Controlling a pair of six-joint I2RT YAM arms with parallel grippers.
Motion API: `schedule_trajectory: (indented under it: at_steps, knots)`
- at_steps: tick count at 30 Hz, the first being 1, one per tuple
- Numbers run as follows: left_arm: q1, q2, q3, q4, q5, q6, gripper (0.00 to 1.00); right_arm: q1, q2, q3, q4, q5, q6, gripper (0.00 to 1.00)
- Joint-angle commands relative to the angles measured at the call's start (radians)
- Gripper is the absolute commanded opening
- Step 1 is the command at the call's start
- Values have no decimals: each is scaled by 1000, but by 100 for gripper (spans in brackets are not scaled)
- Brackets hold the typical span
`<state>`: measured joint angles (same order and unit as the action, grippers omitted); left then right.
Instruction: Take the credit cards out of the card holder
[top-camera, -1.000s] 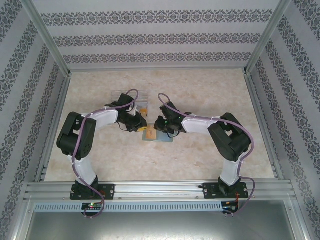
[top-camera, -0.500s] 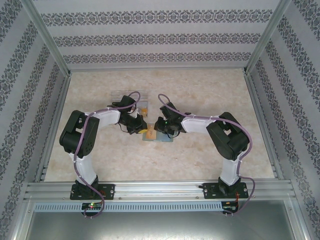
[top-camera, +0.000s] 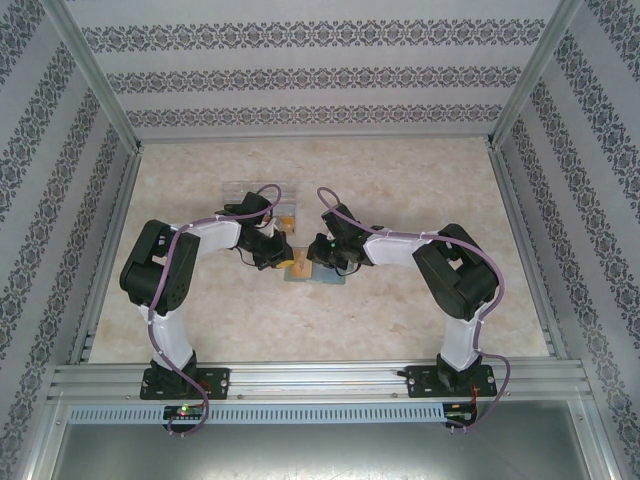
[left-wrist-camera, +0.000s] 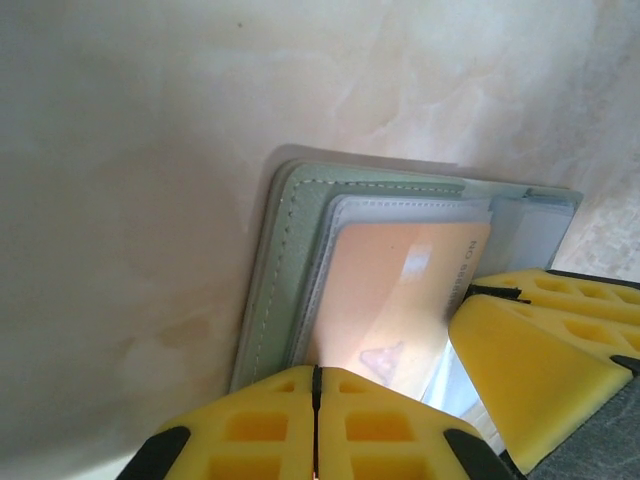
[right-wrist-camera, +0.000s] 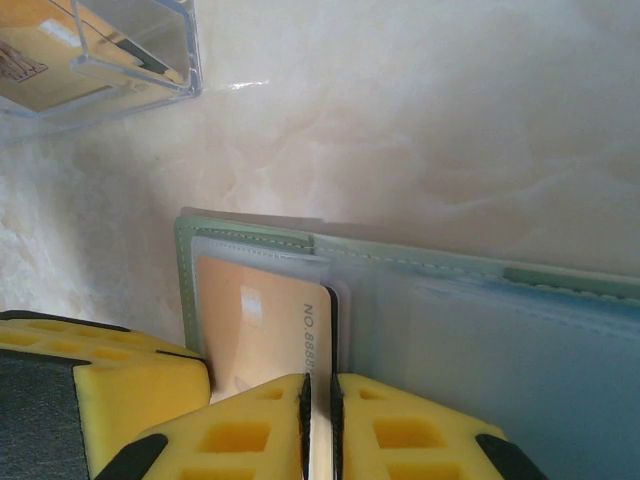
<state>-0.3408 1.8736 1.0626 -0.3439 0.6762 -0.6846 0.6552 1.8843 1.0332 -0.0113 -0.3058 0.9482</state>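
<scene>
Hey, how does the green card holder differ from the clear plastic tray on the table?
The card holder is opaque sage green with stitched edges; the clear tray is see-through. The card holder lies open and flat; the clear tray has upright walls. Both rest on the table and hold a card: the orange card in the holder's pocket, a yellow-orange card in the tray.

Robot test cell in a lab.
Boxed in by aluminium extrusion rails (top-camera: 320, 378) and 3 wallpaper-patterned panels (top-camera: 320, 80), with 2 cabled arms (top-camera: 165, 285) bolted beside a marble-print tabletop (top-camera: 400, 320).
</scene>
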Motion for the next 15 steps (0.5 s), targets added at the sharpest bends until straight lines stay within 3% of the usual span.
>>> schedule_trajectory:
  at_steps: [1,15]
  knots:
    - [-12,24,-45,-49,-75,15,7,-9,-12,-34,12,-39,17,17]
    - [-13,31,-70,-33,-89,1,5,-16,-57,-79,62,-79,62,15]
